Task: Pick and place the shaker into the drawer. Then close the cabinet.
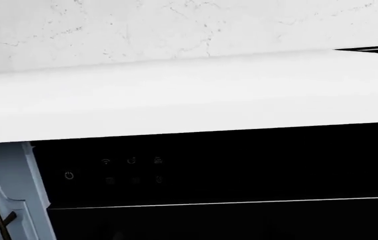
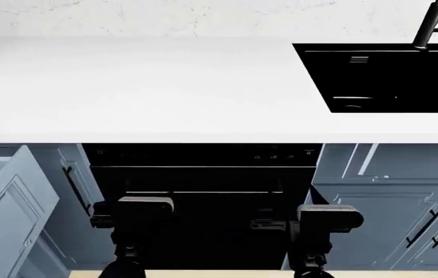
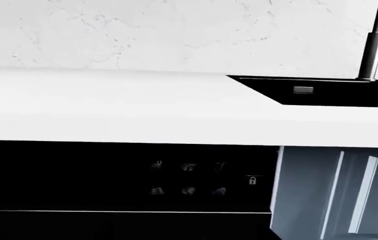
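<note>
Your jaw states cannot be told: left gripper [image 2: 135, 204] and right gripper [image 2: 328, 217] hang before the oven [image 2: 203, 174], apparently empty. No shaker shows, but an open drawer shows at the left edge. You are searching; locate the shaker first.

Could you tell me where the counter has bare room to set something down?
The counter is bare from the left edge of the head view to the sink, back to the wall. Right of that, only narrow strips border the sink, with the faucet behind.
</note>
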Tool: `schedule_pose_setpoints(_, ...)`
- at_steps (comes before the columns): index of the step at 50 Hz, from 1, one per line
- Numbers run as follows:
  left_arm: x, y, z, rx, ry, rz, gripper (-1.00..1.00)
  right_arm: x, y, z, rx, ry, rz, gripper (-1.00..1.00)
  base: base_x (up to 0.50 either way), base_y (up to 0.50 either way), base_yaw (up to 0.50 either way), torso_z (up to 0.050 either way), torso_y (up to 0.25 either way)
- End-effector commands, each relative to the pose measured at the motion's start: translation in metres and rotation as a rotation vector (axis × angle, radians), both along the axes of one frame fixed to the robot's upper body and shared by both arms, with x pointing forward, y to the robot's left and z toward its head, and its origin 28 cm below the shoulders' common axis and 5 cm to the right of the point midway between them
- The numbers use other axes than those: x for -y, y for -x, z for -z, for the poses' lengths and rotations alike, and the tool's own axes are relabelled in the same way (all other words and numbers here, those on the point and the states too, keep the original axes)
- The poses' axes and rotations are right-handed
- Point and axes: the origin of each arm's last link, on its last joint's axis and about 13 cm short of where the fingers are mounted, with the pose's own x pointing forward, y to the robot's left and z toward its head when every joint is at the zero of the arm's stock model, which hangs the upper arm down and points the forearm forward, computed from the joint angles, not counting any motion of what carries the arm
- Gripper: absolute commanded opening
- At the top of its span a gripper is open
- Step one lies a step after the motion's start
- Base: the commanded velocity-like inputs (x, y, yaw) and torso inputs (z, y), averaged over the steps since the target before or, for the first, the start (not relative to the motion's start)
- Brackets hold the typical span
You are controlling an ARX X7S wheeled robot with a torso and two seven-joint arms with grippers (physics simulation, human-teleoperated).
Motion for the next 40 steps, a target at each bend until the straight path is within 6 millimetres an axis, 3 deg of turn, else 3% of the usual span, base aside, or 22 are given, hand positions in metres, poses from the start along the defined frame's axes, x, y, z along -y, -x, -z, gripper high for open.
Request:
schedule_pose_setpoints(1, -0.007, 0.008, 0.009, -0.07, -0.035, -0.028, 1.0, 0.01, 0.01, 0.009, -0.075, 0.012, 0.038, 1.0, 0.0, 0.0, 0.0, 0.0, 0.0)
schedule_pose_setpoints(13, -0.008, 0.009, 0.003, -0.093, -0.029, 0.029, 1.0, 0.014, 0.01, 0.002, -0.107, 0.031, 0.006, 1.0, 0.0, 0.0, 0.0, 0.0, 0.0)
schedule_pose_setpoints(15, -0.017, 0.015, -0.018, -0.092, -0.075, 0.078, 1.0, 0.025, 0.009, -0.022, -0.088, 0.089, -0.029, 1.0, 0.0, 0.0, 0.0, 0.0, 0.0)
schedule_pose_setpoints(17, -0.033, 0.019, -0.045, -0.083, -0.122, 0.083, 1.0, 0.041, 0.004, -0.059, -0.051, 0.146, -0.038, 1.0, 0.0, 0.0, 0.0, 0.0, 0.0)
schedule_pose_setpoints(20, -0.058, 0.023, -0.099, -0.055, -0.222, 0.065, 1.0, 0.065, -0.005, -0.122, 0.025, 0.222, -0.014, 1.0, 0.0, 0.0, 0.0, 0.0, 0.0)
schedule_pose_setpoints(24, -0.077, 0.028, -0.162, -0.034, -0.325, 0.076, 1.0, 0.083, -0.01, -0.176, 0.096, 0.301, -0.002, 1.0, 0.0, 0.0, 0.0, 0.0, 0.0)
schedule_pose_setpoints(29, -0.091, 0.035, -0.204, -0.036, -0.401, 0.091, 1.0, 0.092, -0.009, -0.214, 0.134, 0.385, -0.014, 1.0, 0.0, 0.0, 0.0, 0.0, 0.0)
schedule_pose_setpoints(40, -0.12, 0.045, -0.267, -0.131, -0.533, 0.098, 1.0, 0.109, -0.005, -0.257, 0.158, 0.526, -0.003, 1.0, 0.0, 0.0, 0.0, 0.0, 0.0)
